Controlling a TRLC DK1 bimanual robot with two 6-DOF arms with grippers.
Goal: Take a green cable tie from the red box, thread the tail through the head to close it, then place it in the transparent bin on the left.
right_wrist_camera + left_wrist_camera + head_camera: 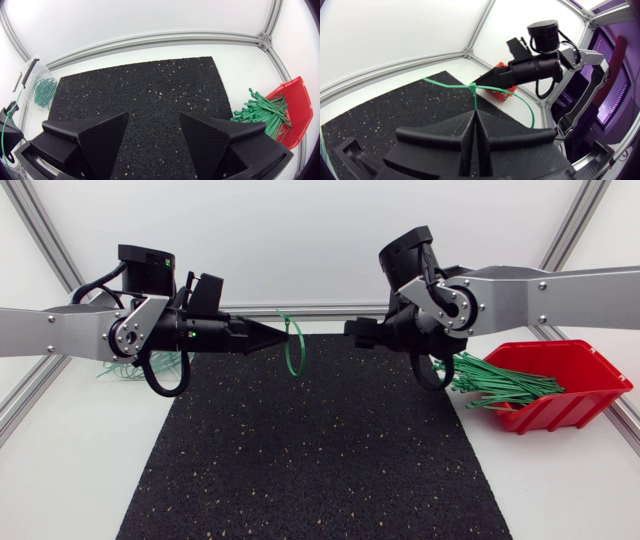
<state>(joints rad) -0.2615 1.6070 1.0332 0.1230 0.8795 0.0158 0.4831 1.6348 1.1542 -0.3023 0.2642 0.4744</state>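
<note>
The left hand (283, 333) clamps a looped green cable tie (472, 89). The right hand (154, 119) is spread apart.

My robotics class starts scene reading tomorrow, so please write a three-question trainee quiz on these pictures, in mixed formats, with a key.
1. True or false: the right claw holds a cable tie.
2. Which claw grips the looped green cable tie? A) left claw B) right claw C) neither
3. Fill in: the loose green ties stick out of the ___ box.
Key: 1 false; 2 A; 3 red.
</note>
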